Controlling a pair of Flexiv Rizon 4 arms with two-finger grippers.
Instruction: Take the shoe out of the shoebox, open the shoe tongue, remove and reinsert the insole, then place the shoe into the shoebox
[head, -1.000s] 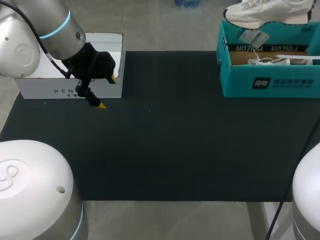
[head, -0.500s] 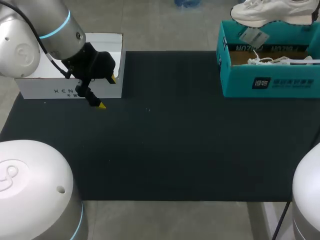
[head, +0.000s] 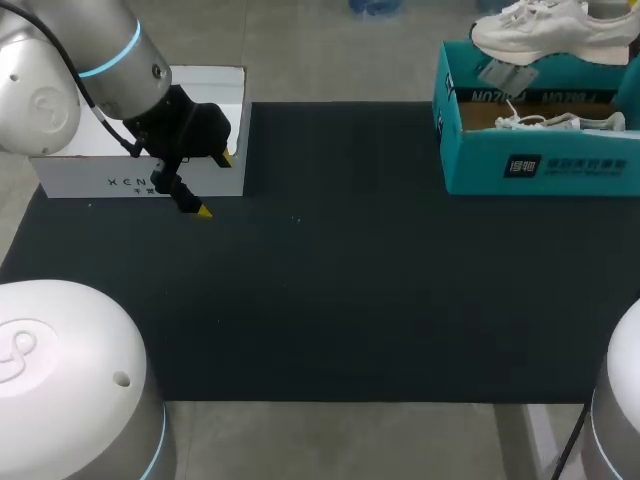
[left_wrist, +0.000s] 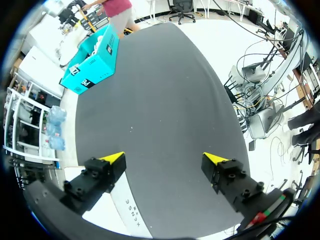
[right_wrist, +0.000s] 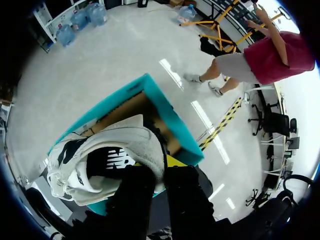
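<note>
Shoe (head: 550, 30): lower over box (head: 560, 168); being placed in it.
Right jaws: gripping shoe.
Left jaws: wide, empty.

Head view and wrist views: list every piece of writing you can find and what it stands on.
On the white box: grey lettering, partly hidden by the left pincer; not readable whole.
On the teal shoebox: front and end labels, too small; inner-wall print upside down, blurred.
Inside the shoe: white logo, no legible word.
</note>
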